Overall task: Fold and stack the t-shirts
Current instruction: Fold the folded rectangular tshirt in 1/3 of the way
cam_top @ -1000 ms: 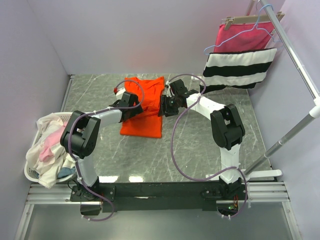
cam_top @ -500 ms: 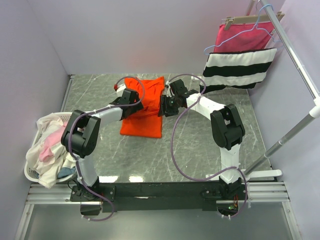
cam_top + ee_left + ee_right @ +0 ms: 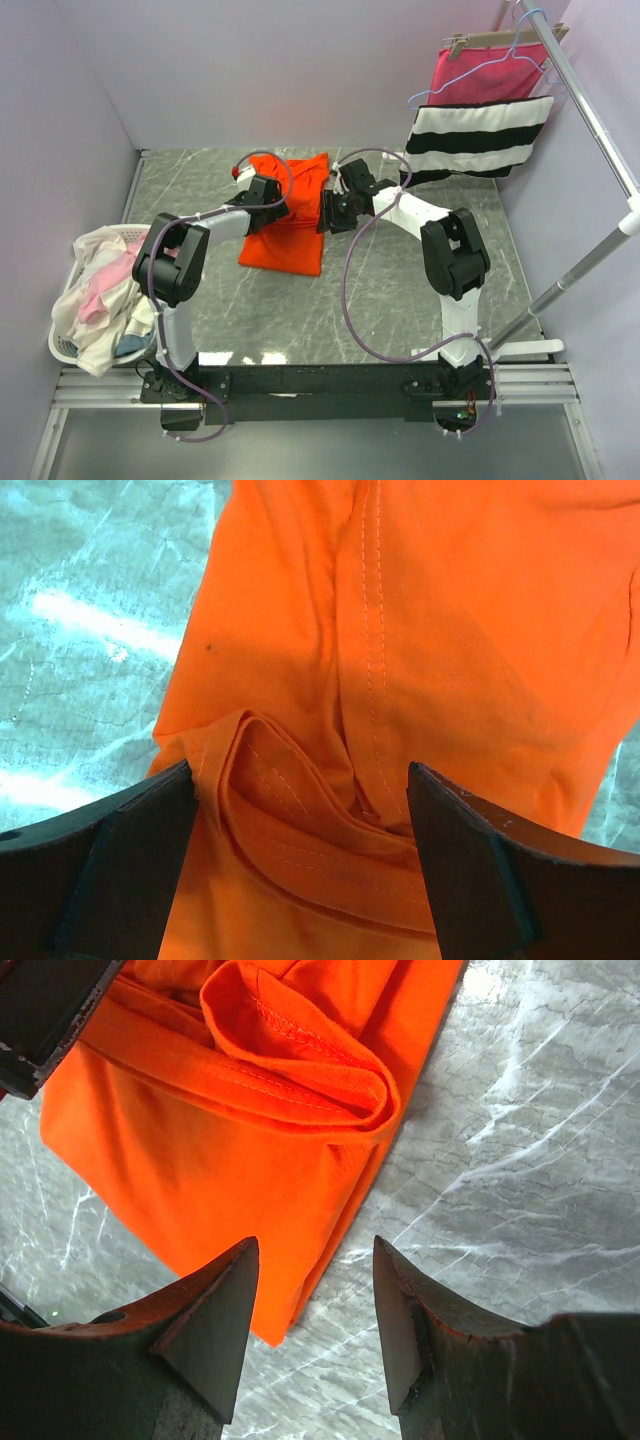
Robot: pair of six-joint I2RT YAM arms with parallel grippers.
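Where the two arms are bolted to the black rail (image 3: 330, 381) at the near edge, the worktop (image 3: 400, 300) begins. It is a grey slab with pale marble veins, glossy enough to show bright patches just ahead of the rail. Off its near-left side sits a white laundry basket (image 3: 58, 348), heaped with cream-white t-shirts (image 3: 95, 248) and a pale pink one (image 3: 98, 300).

Farther in, toward the middle of the far half, lies the orange-red t-shirt (image 3: 290, 240). It is partly folded into a long shape running toward the back wall, with rolled layers of hem at its far part. Both arms reach in to it. The left end effector (image 3: 264, 192) hangs over the shirt's left portion with its jaws spread wide. A bunched fold of hem lies between them, close against one finger but not pinched. The right end effector (image 3: 335, 210) is at the shirt's right edge, its fingers moderately apart with nothing gripped. Under the gap I can see the shirt's edge and bare marble.

Beyond that, plain lilac walls (image 3: 300, 70) close in the space at the back and on both sides. At the far right a grey tube clothes rack (image 3: 590, 112) slants across the corner. A hanger (image 3: 485, 45) on it carries a pink cloth, and in front of it hangs another with broad black and white stripes (image 3: 470, 140).
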